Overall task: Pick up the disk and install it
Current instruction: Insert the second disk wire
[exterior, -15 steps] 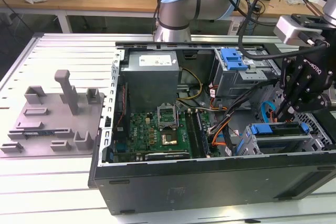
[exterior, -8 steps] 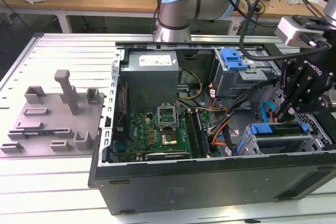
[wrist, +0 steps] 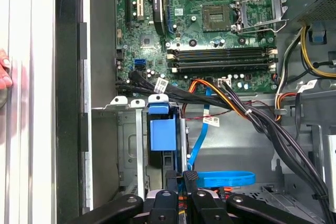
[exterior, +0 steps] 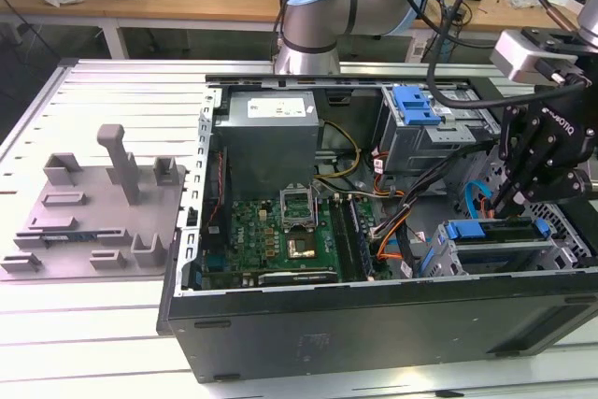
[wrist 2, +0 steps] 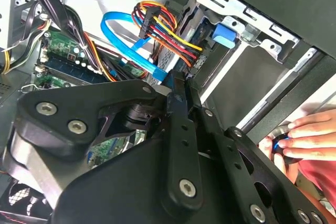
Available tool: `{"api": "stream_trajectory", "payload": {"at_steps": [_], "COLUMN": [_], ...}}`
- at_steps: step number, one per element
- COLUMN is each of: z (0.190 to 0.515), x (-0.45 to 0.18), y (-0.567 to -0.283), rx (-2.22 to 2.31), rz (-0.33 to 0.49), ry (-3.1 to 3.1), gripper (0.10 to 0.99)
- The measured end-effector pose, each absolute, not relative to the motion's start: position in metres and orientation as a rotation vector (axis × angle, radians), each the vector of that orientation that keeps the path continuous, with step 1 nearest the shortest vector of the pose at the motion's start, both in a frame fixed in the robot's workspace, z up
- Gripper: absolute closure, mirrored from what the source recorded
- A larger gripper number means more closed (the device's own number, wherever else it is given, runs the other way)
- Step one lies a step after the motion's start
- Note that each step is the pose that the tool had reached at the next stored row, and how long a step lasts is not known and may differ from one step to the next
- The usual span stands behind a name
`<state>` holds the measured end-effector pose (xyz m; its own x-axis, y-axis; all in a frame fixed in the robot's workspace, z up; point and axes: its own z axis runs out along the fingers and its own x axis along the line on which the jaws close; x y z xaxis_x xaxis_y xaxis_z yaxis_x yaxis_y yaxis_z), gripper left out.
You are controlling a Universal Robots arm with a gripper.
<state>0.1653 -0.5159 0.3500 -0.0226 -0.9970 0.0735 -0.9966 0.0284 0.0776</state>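
In the exterior view an open computer case lies on the tabletop. The disk sits in the drive cage at the case's corner on the exterior view's right, its blue bracket showing along the top. It looks slotted in, so the pick-up seems done. Whether it is pushed fully home cannot be told. The arm reaches over the case from the far side. The gripper hangs just above the cage, tilted, with its tips pointing down at the bracket end. Whether they touch it is unclear.

In the second wrist view the gripper has its fingers drawn together at the tips, with nothing visible between them. They lie just beside a flat blue cable and a bundle of coloured wires. A person's hands are out beyond the case's outer edge, well apart from the fingers.

In the first wrist view the gripper points into the cage. Its fingers are closed side by side, gripping no object I can make out. The disk lies straight ahead of them in its bay, showing its blue bracket face. The motherboard lies beyond. Judged from this, the work is at its last stage, seating the disk.
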Motion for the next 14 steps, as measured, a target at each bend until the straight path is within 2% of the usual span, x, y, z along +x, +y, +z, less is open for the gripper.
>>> {"api": "stream_trajectory", "payload": {"at_steps": [14], "z": [0.3493], "x": [0.1679], "y": [-0.5198], "rx": [2.112], "rz": [-0.019], "ry": [-2.166], "gripper": [0.925]}}
